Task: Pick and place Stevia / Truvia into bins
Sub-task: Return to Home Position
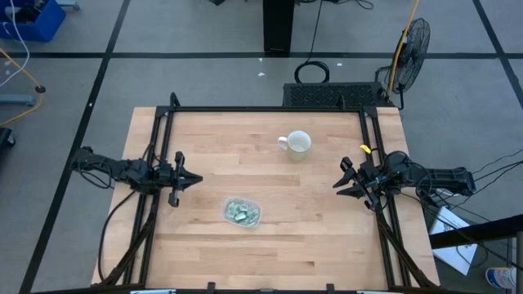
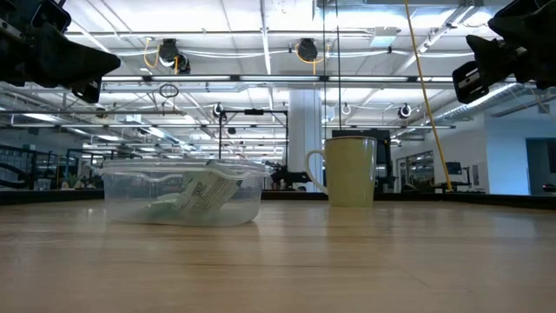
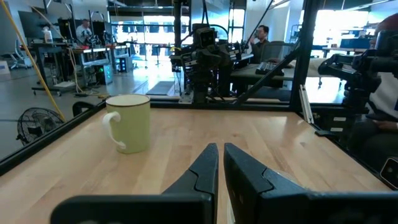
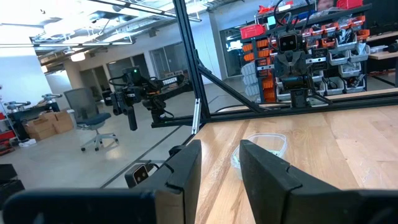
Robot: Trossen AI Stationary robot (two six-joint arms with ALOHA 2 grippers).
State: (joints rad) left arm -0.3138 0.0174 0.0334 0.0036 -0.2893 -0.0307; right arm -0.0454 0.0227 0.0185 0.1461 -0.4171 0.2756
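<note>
Clear plastic bin (image 2: 117,198), matt wooden table (image 1: 245,261), glossy mug (image 1: 298,144).

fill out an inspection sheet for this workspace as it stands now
surface: wooden table, two items on it
job's things: green stevia packets lie inside the clear bin near the table's middle; none seen loose
clutter: mug, upright, farther back than the bin, apart from it
claws: left claw shut, raised over the left side; right claw open, raised over the right side; both empty
cables: black coil on the floor behind the table; loose leads beside the right arm
surroundings: floor fan back right; person seated beyond
</note>
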